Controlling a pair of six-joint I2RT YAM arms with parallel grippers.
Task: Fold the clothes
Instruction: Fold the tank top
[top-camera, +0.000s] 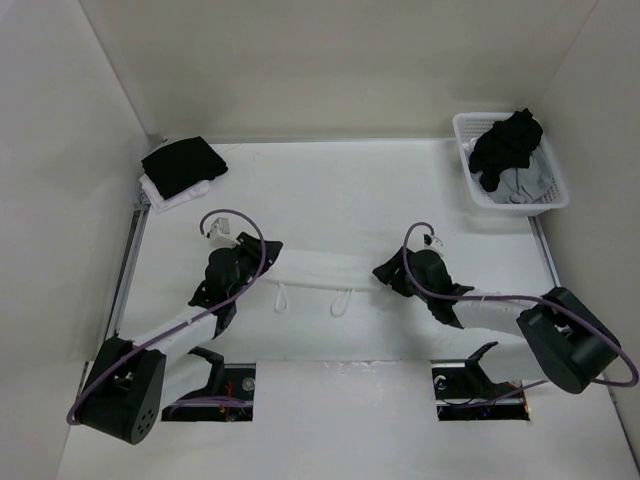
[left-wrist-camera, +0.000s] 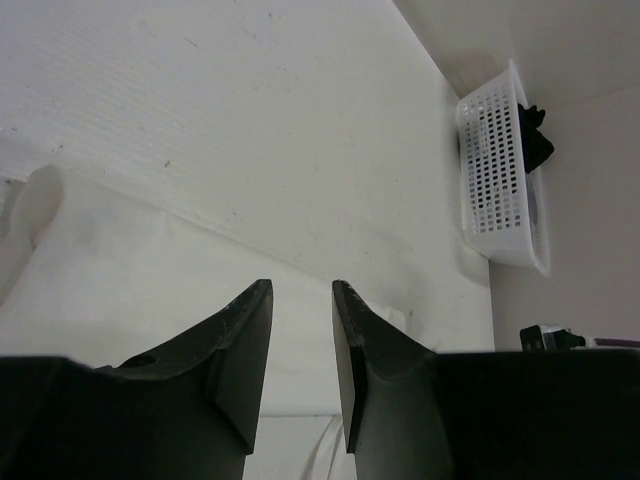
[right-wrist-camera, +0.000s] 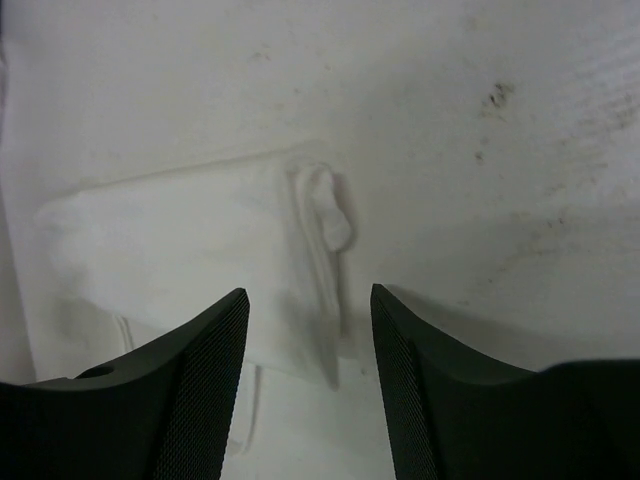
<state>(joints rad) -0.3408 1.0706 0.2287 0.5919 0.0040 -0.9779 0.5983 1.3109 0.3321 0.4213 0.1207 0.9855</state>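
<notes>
left fingers (left-wrist-camera: 240, 370) and right fingers (right-wrist-camera: 200, 385) hanging over the camisole (top-camera: 320, 271) ends
both pairs standing apart, pinching nothing; it's lying banded across the surface (top-camera: 350, 200), seemingly awaiting another fold.

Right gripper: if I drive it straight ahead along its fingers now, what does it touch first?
Most likely the thin white camisole top: its bunched end lies straight ahead of the open right gripper, between the lines of its fingers. How far off it is, the picture does not settle.
</notes>
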